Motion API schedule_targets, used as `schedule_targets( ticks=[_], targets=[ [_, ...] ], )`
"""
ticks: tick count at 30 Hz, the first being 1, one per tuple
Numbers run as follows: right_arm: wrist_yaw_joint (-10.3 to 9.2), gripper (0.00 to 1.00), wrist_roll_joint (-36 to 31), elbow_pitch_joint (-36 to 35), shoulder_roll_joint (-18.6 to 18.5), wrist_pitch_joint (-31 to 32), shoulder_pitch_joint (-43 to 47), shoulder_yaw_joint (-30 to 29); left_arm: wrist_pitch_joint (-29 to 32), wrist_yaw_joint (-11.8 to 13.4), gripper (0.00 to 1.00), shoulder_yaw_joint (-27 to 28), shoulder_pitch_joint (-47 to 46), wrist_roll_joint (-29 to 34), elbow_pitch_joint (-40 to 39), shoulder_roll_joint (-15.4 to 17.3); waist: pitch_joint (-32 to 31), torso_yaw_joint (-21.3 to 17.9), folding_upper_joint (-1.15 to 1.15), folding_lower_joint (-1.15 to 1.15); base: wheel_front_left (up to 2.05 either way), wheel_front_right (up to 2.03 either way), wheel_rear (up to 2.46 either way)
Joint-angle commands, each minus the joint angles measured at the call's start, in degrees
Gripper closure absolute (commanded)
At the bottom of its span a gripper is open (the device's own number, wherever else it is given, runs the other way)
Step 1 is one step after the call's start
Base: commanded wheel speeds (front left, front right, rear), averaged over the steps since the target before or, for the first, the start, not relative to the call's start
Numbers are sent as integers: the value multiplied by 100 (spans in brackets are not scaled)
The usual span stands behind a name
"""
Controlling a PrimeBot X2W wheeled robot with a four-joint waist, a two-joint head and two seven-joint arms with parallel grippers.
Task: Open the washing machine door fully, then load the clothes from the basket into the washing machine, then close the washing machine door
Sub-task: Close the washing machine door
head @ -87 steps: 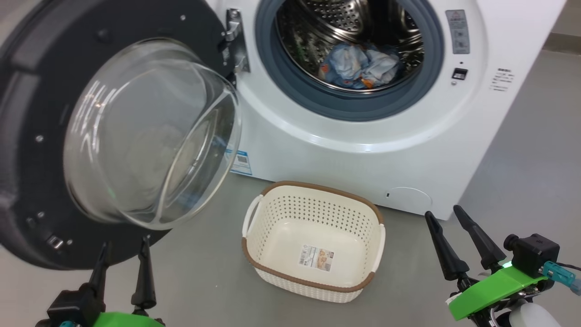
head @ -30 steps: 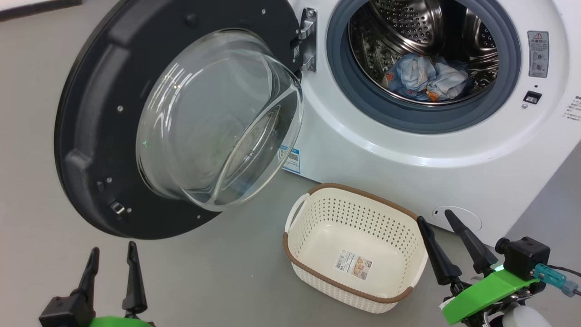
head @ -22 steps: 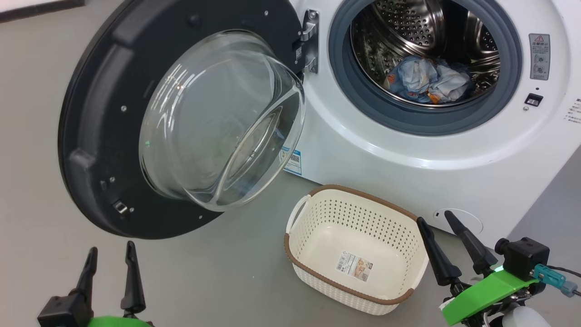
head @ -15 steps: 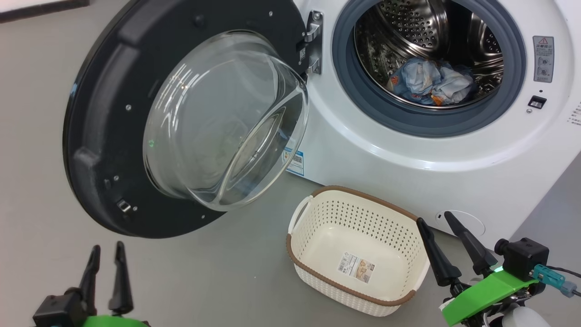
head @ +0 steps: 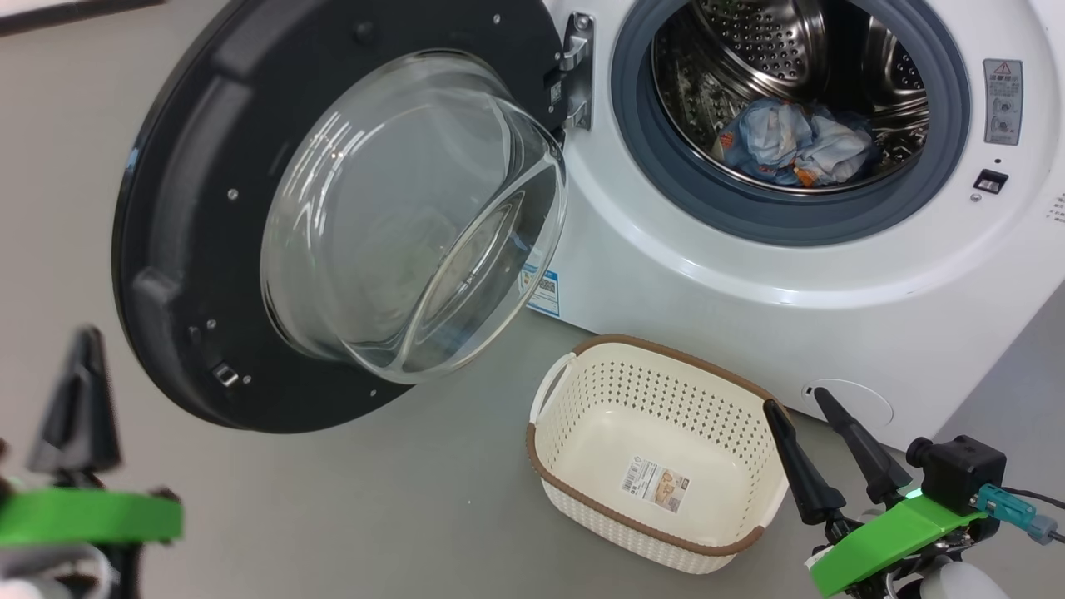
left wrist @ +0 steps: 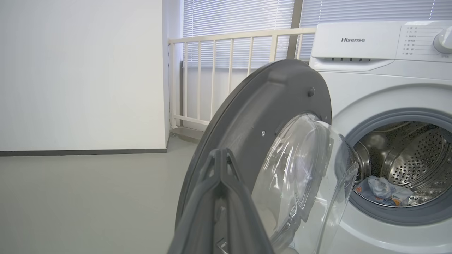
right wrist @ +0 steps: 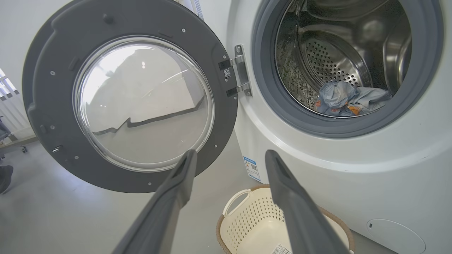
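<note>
- At the far left, one left gripper [head: 81,358] is up off the floor [head: 374,499], its two fingers pressed together.
- One washing machine door [head: 183,166] hangs wide open.
- One basket [head: 657,395] sits on the floor, in front of the one washing machine [head: 749,274].
- One bunch of clothes [head: 795,141] lies inside the drum [head: 749,42].
- One right gripper [head: 795,399] is just beside the basket, its two fingers spread apart.
</note>
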Motion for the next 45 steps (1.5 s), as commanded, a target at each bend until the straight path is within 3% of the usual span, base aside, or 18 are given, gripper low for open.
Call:
schedule_targets(
  ticks=[1, 6, 12, 14, 18, 23, 25, 33, 45],
  targets=[
    [9, 0, 20, -153, -50, -27, -40, 111, 139, -81, 100, 371, -468, -195, -282, 312, 37, -20, 0, 0, 0, 0, 0],
    [9, 0, 26, -161, -70, -27, -63, 97, 582, -274, 100, 719, -938, -723, -372, 634, 112, -95, 0, 0, 0, 0, 0],
    [9, 0, 23, -172, -96, -27, -90, 86, 1079, -440, 100, 1122, -1579, -1602, -145, 774, 179, -161, 0, 0, 0, 0, 0],
    [9, 0, 22, -171, -98, -27, -101, 81, 1343, -446, 100, 1370, -1934, -2202, 84, 708, 197, -184, 0, 0, 0, 0, 0],
    [9, 0, 23, -160, -93, -27, -167, 124, 1971, -343, 100, 1920, -2633, -3278, 801, 820, 250, -267, 0, 0, 0, 0, 0],
    [9, 0, 29, -167, -120, -27, -229, 121, 2647, -143, 100, 2239, -3256, -3967, 1762, 1096, 338, -410, 0, 0, 0, 0, 0],
    [9, 0, 37, -164, -146, -27, -245, 113, 2926, 65, 100, 2376, -3559, -4243, 2346, 1180, 386, -495, 0, 0, 0, 0, 0],
    [9, 0, 37, -167, -156, -27, -311, 142, 3494, 252, 100, 2263, -3950, -4380, 3367, 1422, 464, -733, 0, 0, 0, 0, 0],
    [9, 0, 56, -188, -209, -27, -359, 119, 3967, 156, 100, 1983, -4248, -4396, 4083, 1490, 611, -917, 0, 0, 0, 0, 0]
  ],
)
